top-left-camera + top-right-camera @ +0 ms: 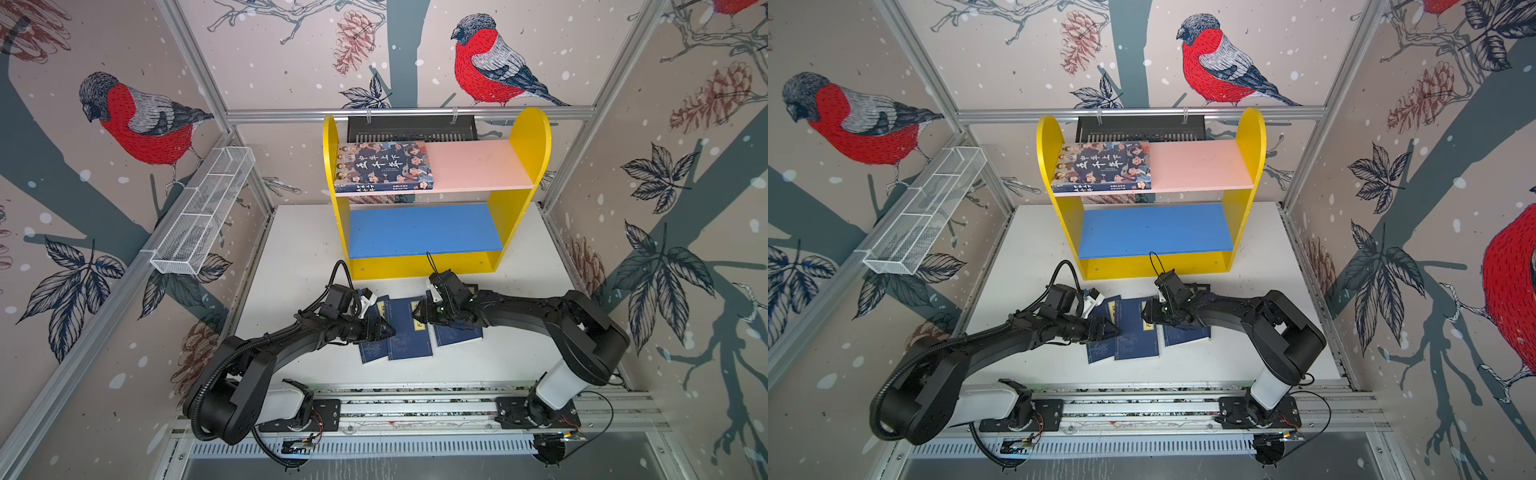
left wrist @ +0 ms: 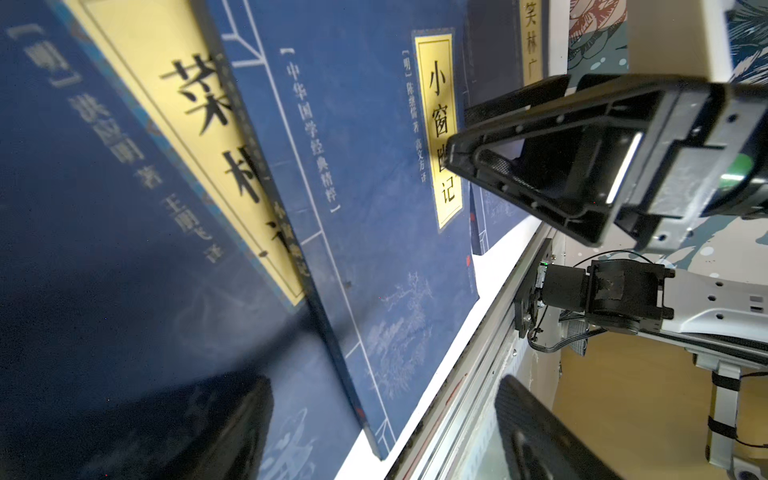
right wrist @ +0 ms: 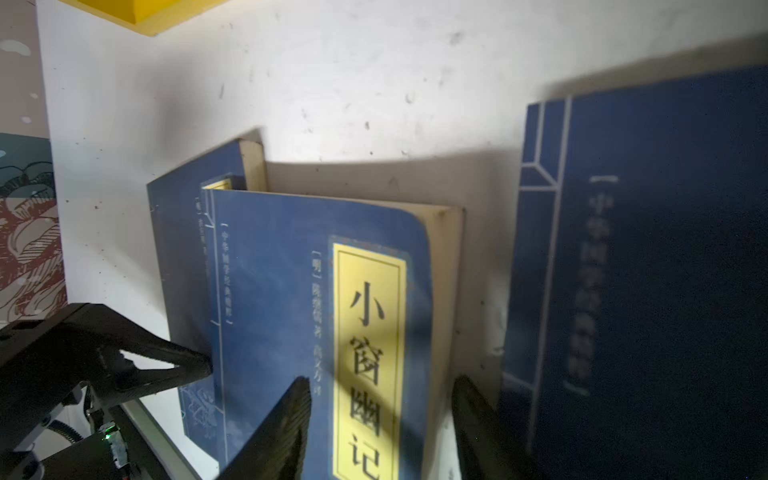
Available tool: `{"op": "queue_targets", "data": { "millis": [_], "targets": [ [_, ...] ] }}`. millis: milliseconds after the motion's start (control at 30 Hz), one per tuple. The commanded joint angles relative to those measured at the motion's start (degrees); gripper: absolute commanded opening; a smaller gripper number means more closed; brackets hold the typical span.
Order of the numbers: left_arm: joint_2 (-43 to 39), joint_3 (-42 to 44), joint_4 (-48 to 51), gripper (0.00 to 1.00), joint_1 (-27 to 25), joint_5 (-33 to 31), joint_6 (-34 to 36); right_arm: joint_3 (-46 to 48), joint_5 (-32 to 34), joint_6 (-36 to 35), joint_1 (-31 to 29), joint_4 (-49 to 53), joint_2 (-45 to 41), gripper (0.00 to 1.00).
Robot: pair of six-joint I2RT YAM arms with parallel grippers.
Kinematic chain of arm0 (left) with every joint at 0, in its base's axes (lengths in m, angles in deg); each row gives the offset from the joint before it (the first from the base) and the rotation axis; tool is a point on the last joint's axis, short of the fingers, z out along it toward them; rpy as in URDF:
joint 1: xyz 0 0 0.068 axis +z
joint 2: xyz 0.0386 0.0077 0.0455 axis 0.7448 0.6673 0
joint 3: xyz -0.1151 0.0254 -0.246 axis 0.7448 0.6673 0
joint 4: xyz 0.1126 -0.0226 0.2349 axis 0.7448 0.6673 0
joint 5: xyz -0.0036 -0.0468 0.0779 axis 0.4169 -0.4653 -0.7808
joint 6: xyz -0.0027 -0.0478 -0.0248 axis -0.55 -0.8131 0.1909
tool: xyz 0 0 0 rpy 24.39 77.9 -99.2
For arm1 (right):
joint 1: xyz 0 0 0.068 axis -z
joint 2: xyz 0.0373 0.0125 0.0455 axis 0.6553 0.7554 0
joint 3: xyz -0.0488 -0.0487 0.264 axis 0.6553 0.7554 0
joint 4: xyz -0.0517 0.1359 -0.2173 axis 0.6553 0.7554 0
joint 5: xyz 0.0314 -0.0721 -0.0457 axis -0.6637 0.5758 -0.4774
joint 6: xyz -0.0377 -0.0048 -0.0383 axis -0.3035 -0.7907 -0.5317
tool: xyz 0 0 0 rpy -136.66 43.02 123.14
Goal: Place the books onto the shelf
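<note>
Jaws of the right gripper [image 3: 382, 380] stand spread, pointing down over the middle navy book [image 3: 270, 291]. One finger [image 3: 286, 419] is over the cover just beside the yellow title label [image 3: 370, 353], and the other finger [image 3: 478, 419] is down past the book's page edge. That edge lies between the two fingers, and they are not pinched on it. Just outside the outer finger lies the right navy book [image 3: 644, 249], flat on the white table [image 1: 299, 249].

Opposite the right jaws, the left gripper [image 1: 388, 331] has its jaws spread wide and closed on nothing. In the right wrist view one of its fingertips [image 3: 199, 365] meets the spine side of the middle navy book. Under that side lies the left navy book [image 2: 83, 187], partly covered by the middle one.

Well beyond both sets of jaws stands the shelf [image 1: 532, 141]. The illustrated book [image 1: 384, 166] lies flat on its pink upper board [image 1: 478, 166], against the left panel. The blue lower board [image 1: 424, 230] is bare.
</note>
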Motion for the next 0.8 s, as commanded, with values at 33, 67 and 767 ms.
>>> {"op": "queue_targets", "data": {
  "millis": [33,67,767],
  "targets": [
    [1.11,0.38,-1.63,0.86,-0.09,0.96,-0.04,-0.64,-1.4,0.2,-0.77,0.42,0.36,0.57],
    [1.39,0.4,-2.01,0.86,-0.1,1.18,-0.21,-0.8,-1.52,0.29,-1.02,0.35,0.27,0.57],
    [3.06,-0.41,-7.71,0.77,0.08,6.72,-4.53,-0.12,-3.37,2.05,-2.19,-3.08,0.89,0.56]
  ]
}}
